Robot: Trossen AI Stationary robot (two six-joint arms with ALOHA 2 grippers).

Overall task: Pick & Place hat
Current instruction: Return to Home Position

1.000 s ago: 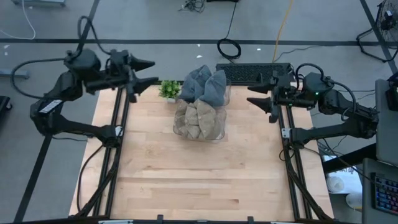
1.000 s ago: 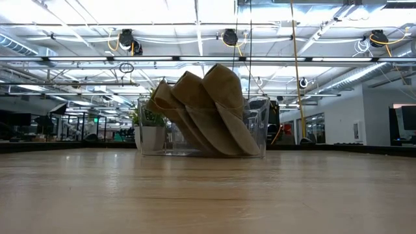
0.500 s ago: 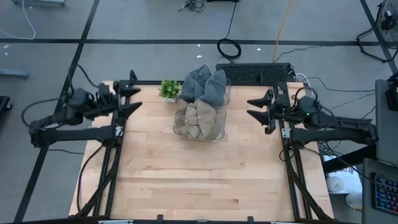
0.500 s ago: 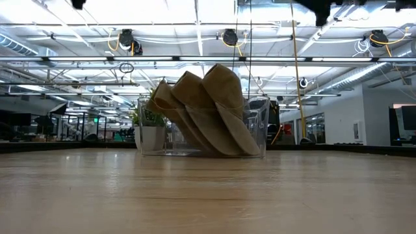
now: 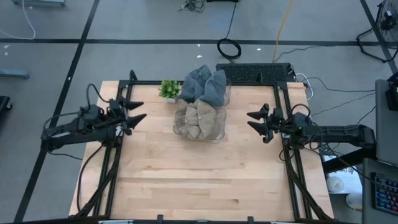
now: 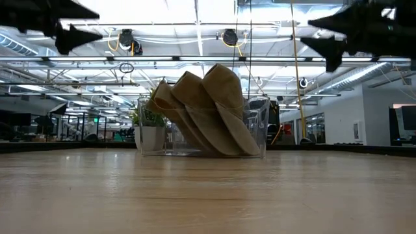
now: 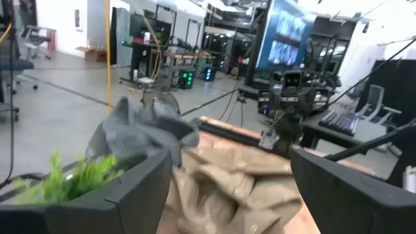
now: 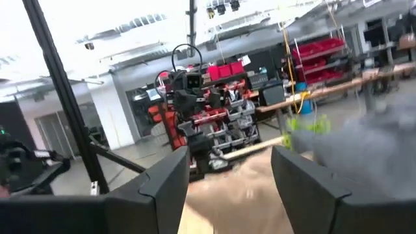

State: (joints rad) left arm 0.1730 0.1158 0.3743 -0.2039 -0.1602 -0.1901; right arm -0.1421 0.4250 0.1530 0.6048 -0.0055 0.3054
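Observation:
A clear bin [image 5: 219, 133] stands at the table's middle, toward the far edge. Tan hats [image 5: 198, 119] lean together in its near part, and grey hats [image 5: 205, 85] pile above the rim in its far part. In the low view the tan hats [image 6: 211, 110] stick out over the bin's top. My left gripper [image 5: 138, 111] hovers open at the table's left edge, pointing level toward the bin, with nothing between its fingers. My right gripper [image 5: 252, 122] hovers open to the right of the bin, pointing at it, also with nothing in it. Both show high in the low view: the left gripper [image 6: 78, 26] and the right gripper [image 6: 318, 32].
A small green plant in a white pot [image 5: 168, 88] stands just left of the bin's far corner. Black frame rails [image 5: 118, 143] run along both side edges of the table. A keyboard [image 5: 252, 71] lies beyond the far edge. The near half of the tabletop [image 5: 199, 180] is bare wood.
Both arms have come down from high above the table and shifted toward its near edge, drawing in closer to their bases. Their grippers now hang low enough to show at the top of the low view. Both stay open. The hats and the bin have not moved.

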